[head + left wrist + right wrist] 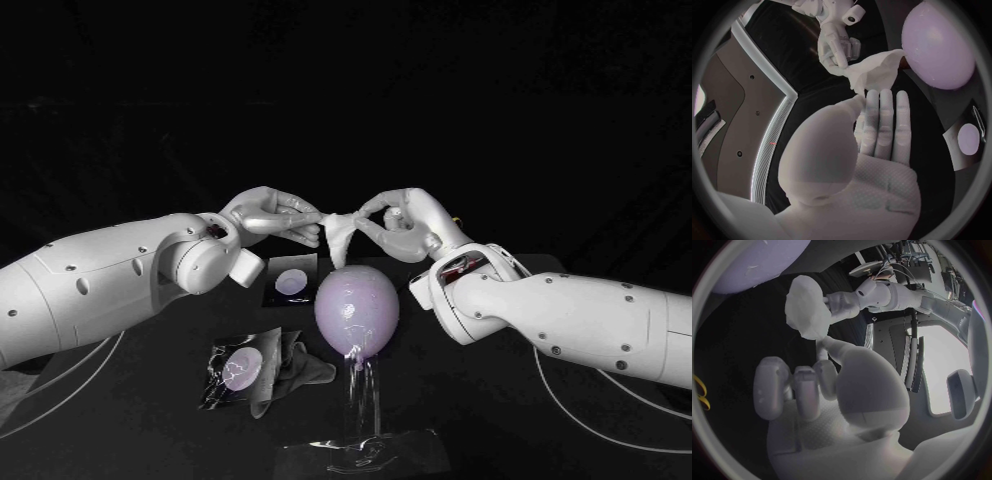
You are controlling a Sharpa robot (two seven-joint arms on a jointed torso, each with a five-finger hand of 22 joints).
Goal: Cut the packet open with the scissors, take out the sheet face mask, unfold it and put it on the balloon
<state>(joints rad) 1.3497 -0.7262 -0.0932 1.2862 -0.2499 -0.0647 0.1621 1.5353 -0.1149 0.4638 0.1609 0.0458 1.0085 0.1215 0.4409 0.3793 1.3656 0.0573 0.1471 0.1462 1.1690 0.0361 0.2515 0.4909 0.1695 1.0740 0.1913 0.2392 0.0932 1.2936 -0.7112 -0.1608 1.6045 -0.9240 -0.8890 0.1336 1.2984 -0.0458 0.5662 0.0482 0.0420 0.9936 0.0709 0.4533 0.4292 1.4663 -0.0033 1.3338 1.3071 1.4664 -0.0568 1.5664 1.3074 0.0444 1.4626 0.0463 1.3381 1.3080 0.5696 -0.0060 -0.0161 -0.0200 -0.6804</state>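
- Biggest risk from here?
- Tearing or dropping. Pinching a crumpled white sheet face mask (343, 232) from both sides, left hand (274, 215) and right hand (404, 222), at the middle of the frame, just above the pale purple oval balloon (356, 308) on its clear stand (364, 400). Pulling apart too hard, judging by how bunched it looks, likely means a rip or a slip out of one pinch.
- And after a slip?
- Probably landing as a wad on the balloon, or past it on the black worktop (490, 440), and harder to unfold there. Also worth watching: sweeping an arm low and knocking the balloon off the stand.
- Pose?
- Raised, facing each other, reaching in from the left and right edges with wrists bent inward. Grasping a mask edge each, at the thumb. Holding the left hand's other fingers (886, 120) straight out in the left wrist view; curling the right hand's (795, 390) loosely in the right wrist view.
- Anything else close by?
- Dark foil packet (245, 372), seemingly opened, lying lower left of the balloon, well apart from both hands.
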